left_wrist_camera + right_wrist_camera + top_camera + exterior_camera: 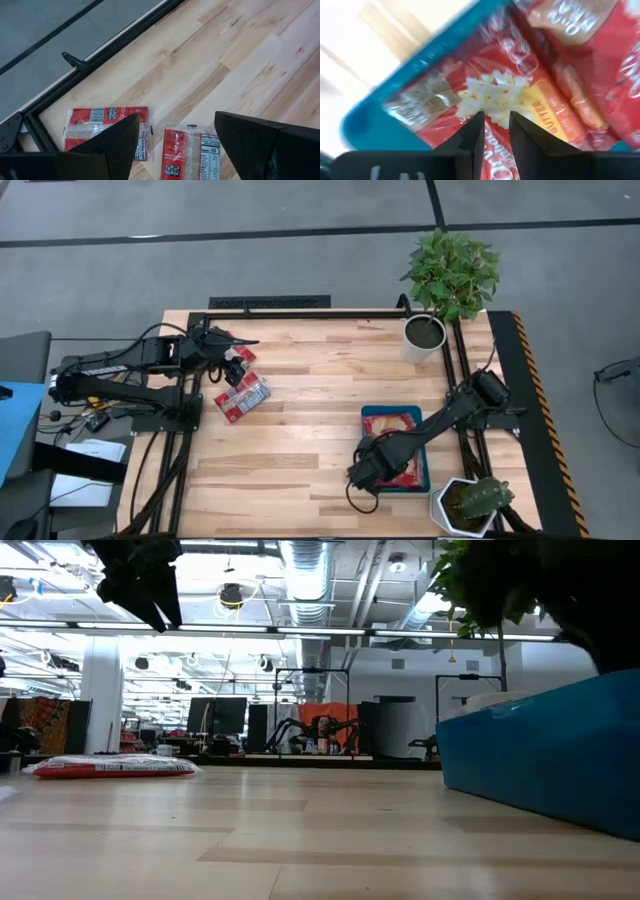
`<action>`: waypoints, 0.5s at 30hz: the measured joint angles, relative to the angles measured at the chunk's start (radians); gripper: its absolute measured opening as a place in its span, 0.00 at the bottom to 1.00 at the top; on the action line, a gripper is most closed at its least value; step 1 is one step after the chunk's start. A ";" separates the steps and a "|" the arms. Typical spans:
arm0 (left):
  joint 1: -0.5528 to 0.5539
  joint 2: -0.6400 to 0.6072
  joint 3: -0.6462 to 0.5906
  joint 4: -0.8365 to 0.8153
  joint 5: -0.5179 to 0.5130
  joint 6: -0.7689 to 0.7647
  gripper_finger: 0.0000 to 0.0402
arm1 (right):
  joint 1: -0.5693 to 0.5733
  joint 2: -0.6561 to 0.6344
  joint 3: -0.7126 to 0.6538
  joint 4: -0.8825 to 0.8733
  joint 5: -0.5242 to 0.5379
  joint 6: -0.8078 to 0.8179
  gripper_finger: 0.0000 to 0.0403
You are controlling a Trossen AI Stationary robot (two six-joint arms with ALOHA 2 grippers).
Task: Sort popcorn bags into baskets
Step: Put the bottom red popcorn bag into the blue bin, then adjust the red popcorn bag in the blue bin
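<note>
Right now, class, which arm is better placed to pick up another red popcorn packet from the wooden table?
The left. Its open gripper hovers over the loose red popcorn packets on the wooden table. The right gripper is down at the blue rectangular tray, far from them.

Bright, even light falls from the ceiling strips (300, 570); the tabletop (320, 395) shows only soft shadows. The right wrist view is blurred and washed out.
</note>
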 joint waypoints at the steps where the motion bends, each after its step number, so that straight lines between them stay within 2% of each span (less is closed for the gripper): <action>1: 0.000 0.000 0.000 0.000 0.000 0.000 0.62 | 0.000 -0.005 0.017 -0.005 0.002 -0.014 0.28; 6: 0.000 0.000 0.000 0.000 -0.001 0.000 0.62 | 0.007 -0.051 0.079 -0.072 0.093 -0.050 0.27; 10: 0.000 0.000 0.000 0.001 -0.008 0.000 0.62 | -0.031 -0.073 0.080 -0.134 0.181 -0.055 0.25; 15: 0.000 0.000 0.000 0.002 -0.016 0.000 0.62 | -0.076 -0.067 0.078 -0.130 0.203 -0.145 0.23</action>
